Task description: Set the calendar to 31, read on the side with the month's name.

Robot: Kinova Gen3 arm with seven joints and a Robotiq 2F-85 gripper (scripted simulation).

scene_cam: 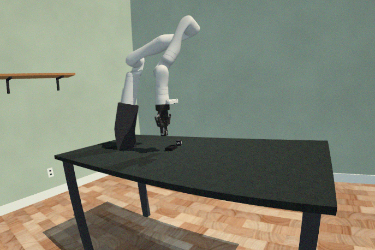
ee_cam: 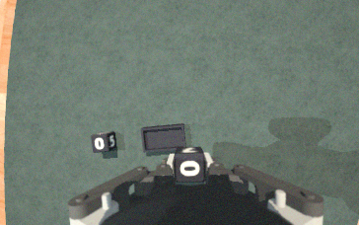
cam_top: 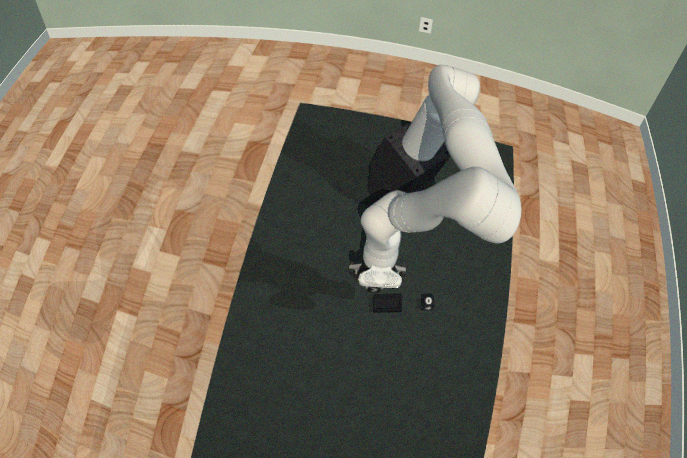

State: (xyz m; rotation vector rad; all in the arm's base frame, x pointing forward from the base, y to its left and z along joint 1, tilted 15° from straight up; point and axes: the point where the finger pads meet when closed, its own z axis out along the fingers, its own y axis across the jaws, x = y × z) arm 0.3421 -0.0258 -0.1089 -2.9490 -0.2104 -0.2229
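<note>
My gripper [ee_cam: 189, 161] is shut on a black digit cube [ee_cam: 189, 167] whose face toward the wrist camera reads 0. It hangs above the table, just behind the tray; it also shows in the exterior view [scene_cam: 163, 131]. The small dark tray [ee_cam: 164, 137] lies flat and empty on the table, also in the top view [cam_top: 387, 302] and the exterior view [scene_cam: 171, 147]. The second cube [ee_cam: 104, 142] stands on the table beside the tray and outside it, showing 0 and 5; it also shows in the top view [cam_top: 427, 301] and the exterior view [scene_cam: 178, 142].
The arm's dark base [scene_cam: 125, 126] stands at the back of the dark table. The table's edge and the wooden floor show at the left of the wrist view [ee_cam: 4, 99].
</note>
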